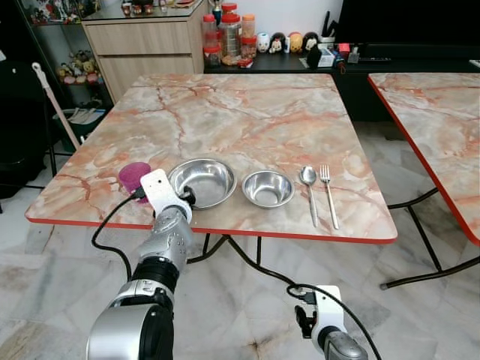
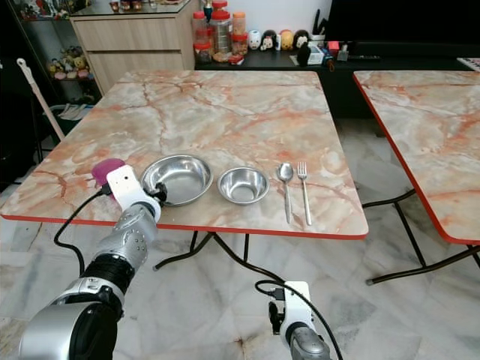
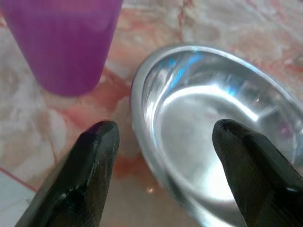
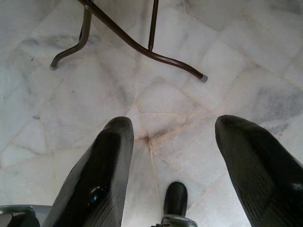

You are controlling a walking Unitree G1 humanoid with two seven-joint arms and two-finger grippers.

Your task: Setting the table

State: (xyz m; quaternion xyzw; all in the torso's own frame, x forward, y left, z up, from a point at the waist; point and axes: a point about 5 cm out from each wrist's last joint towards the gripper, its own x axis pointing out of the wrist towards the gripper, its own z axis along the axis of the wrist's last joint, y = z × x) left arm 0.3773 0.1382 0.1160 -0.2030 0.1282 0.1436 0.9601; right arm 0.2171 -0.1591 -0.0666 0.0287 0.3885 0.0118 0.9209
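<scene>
On the marble table [image 1: 247, 112], near its front edge, stand a purple cup [image 1: 133, 177], a large steel bowl [image 1: 204, 181], a small steel bowl [image 1: 268, 187], a spoon [image 1: 310, 192] and a fork [image 1: 328, 193], in a row from left to right. My left gripper [image 3: 163, 156] is open at the large steel bowl [image 3: 213, 137]'s near-left rim, one finger outside the rim and one over the inside. The purple cup [image 3: 71, 42] stands just beside it. My right gripper [image 4: 173, 156] hangs open low over the floor.
A second marble table [image 1: 442, 127] stands to the right, with a gap of tiled floor [image 1: 420, 247] between. Jars [image 1: 229, 34] and figurines sit on a dark sideboard at the back, beside a wooden cabinet [image 1: 142, 41]. Table legs [image 4: 137, 45] cross under the table.
</scene>
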